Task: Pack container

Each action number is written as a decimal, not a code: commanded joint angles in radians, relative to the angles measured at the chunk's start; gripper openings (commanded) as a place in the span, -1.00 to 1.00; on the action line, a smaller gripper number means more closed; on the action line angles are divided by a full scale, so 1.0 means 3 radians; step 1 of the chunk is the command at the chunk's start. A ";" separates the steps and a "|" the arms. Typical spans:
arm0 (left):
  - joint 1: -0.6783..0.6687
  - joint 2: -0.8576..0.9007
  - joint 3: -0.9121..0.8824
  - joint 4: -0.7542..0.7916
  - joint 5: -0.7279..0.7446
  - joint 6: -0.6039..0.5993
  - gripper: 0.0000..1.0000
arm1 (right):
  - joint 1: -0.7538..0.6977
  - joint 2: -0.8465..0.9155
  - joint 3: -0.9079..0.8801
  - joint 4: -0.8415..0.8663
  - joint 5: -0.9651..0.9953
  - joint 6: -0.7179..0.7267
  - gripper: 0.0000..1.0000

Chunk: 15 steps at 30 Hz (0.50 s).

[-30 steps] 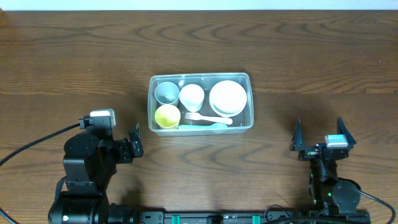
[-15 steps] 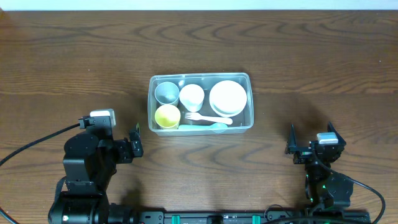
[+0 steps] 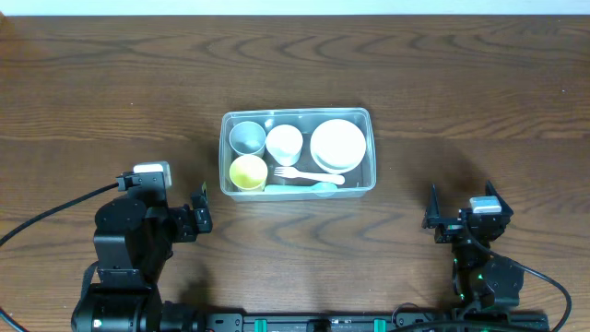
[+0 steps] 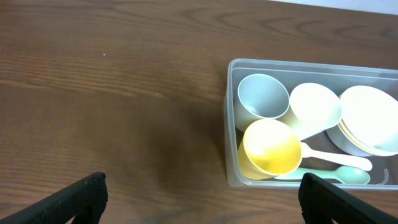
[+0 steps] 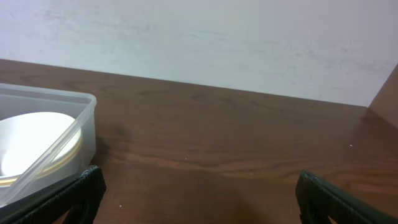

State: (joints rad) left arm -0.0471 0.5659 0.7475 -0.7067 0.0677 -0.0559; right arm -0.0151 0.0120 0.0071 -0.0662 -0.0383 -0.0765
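The clear plastic container [image 3: 297,112] sits mid-table. It holds a grey cup [image 3: 246,136], a white cup [image 3: 284,143], a white bowl [image 3: 337,143], a yellow cup [image 3: 248,171], a white fork [image 3: 309,175] and a pale green spoon [image 3: 304,188]. My left gripper [image 3: 199,219] is open and empty, raised at the container's front left. In the left wrist view [image 4: 202,202] the container [image 4: 231,124] lies ahead to the right. My right gripper [image 3: 464,210] is open and empty at the front right. In the right wrist view [image 5: 202,199] the container's corner [image 5: 87,134] shows at the left.
The wooden table [image 3: 111,83] spreads all round the container. A pale wall [image 5: 217,37] stands beyond the table's far edge. A black cable [image 3: 46,217] runs from the left arm to the left edge.
My right gripper has drawn back a little toward the table's front edge and turned slightly. The left arm and the container's contents have not moved.
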 commanded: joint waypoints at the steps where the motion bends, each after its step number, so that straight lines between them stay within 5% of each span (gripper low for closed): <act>1: -0.0010 0.0003 -0.0011 0.0003 -0.0027 -0.0031 0.96 | -0.0039 -0.0018 -0.0005 -0.0013 -0.0050 0.0053 0.98; 15: -0.0009 -0.0210 -0.0085 -0.0286 -0.0114 0.0072 0.96 | -0.0039 -0.0017 -0.0005 -0.0013 -0.0050 0.0053 0.98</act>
State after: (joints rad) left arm -0.0471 0.5495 0.7441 -0.7769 0.0513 -0.0483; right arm -0.0151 0.0120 0.0071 -0.0666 -0.0387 -0.0765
